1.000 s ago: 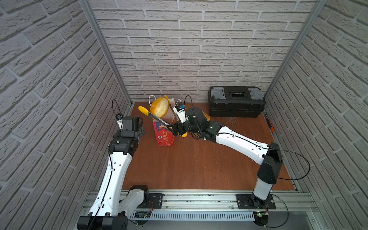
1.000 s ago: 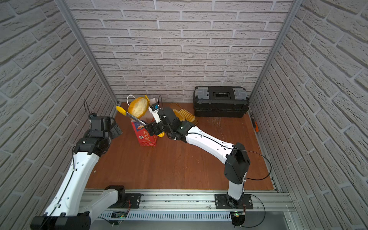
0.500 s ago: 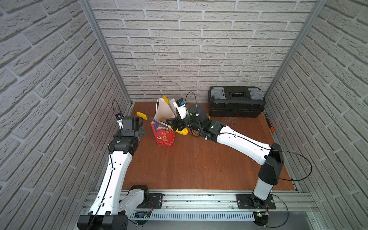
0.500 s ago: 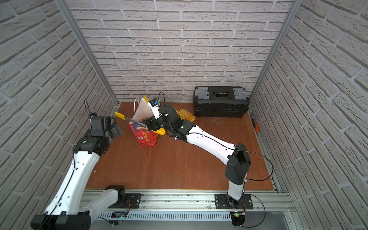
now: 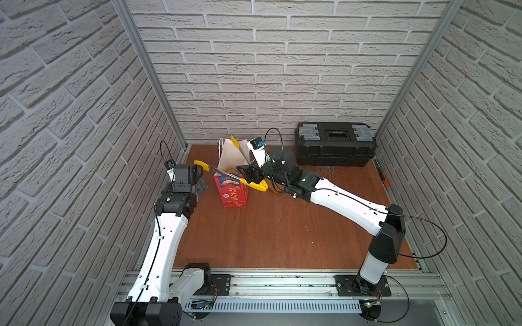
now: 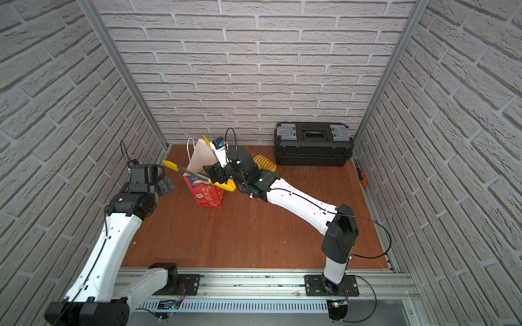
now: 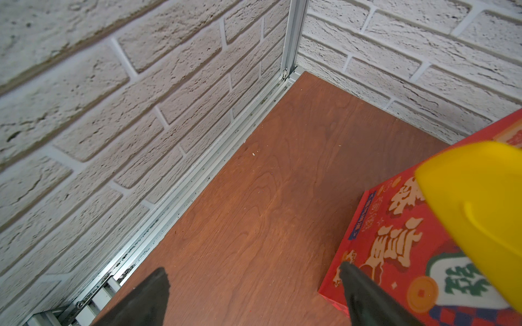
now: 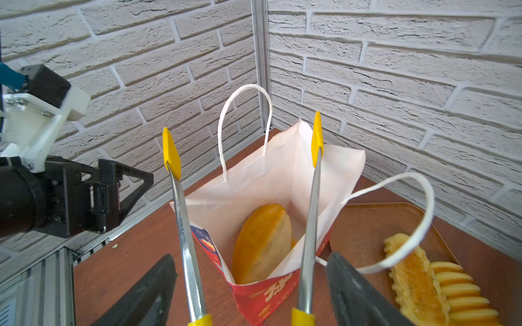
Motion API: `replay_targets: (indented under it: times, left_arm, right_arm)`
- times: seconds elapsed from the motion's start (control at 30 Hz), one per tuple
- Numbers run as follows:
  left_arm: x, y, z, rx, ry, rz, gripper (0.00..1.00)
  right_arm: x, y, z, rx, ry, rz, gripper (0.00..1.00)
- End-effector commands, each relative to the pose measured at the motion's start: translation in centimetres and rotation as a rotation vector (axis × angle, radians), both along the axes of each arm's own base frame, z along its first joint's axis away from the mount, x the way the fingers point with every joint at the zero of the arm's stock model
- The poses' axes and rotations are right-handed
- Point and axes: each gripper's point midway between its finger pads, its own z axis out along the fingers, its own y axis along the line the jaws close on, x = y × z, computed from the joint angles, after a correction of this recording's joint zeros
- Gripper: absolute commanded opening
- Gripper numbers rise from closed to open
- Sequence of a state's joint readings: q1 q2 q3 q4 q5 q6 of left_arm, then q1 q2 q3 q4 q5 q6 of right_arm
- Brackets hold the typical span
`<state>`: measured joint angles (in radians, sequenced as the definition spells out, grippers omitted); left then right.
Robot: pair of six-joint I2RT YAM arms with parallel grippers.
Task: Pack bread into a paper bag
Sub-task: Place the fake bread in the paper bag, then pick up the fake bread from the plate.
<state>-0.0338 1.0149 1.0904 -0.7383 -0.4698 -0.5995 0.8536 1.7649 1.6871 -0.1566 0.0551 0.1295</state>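
As our right gripper (image 8: pixel 251 256) grips the spread tongs (image 8: pixel 312 211) over the loaf (image 8: pixel 262 242) in the paper bag (image 8: pixel 282 169), left gripper (image 7: pixel 252 268) gaping empty, we should withdraw straight up.

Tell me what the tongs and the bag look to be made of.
The tongs: shiny, mirror-like arms, likely steel; matte yellow tips and handle sleeves, probably plastic or silicone. The paper bag: thin matte white paper with sharp fold creases, a printed red base, and white cord handles, perhaps paper.

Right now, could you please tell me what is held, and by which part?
Right end effector: tongs, near their yellow hinge end. Left end effector: nothing.
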Motion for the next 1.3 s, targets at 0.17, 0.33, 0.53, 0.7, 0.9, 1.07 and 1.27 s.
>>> replay_targets:
  times: [0.17,0.33,0.53,0.7,0.9,1.07,1.27]
  left_arm:
    - [0.2,0.2,-0.4,-0.002,-0.006,0.008,0.97]
    - [0.1,0.2,-0.3,-0.003,-0.012,0.008,0.97]
    - [0.0,0.2,-0.3,-0.005,-0.01,0.011,0.97]
    - [0.0,0.3,-0.4,-0.003,-0.007,0.011,0.97]
    - [0.0,0.3,-0.7,-0.002,-0.001,0.014,0.97]
    - [0.0,0.4,-0.7,-0.001,-0.001,0.016,0.97]
    - [0.1,0.5,-0.9,-0.002,0.004,0.019,0.97]
  right_arm:
    - [-3.2,-1.6,0.6,-0.119,-0.047,0.115,0.93]
    - [-3.9,-2.6,-1.9,-0.243,-0.008,0.14,0.98]
    - [-3.6,-2.2,-4.4,-0.312,0.025,0.16,1.0]
    - [-3.0,-1.3,-4.8,-0.314,0.027,0.17,1.0]
    - [-2.2,-0.6,-5.8,-0.337,0.043,0.168,1.0]
    - [-1.5,-0.4,-5.2,-0.31,0.021,0.143,0.99]
    - [-1.0,-0.4,-4.6,-0.291,0.004,0.121,0.93]
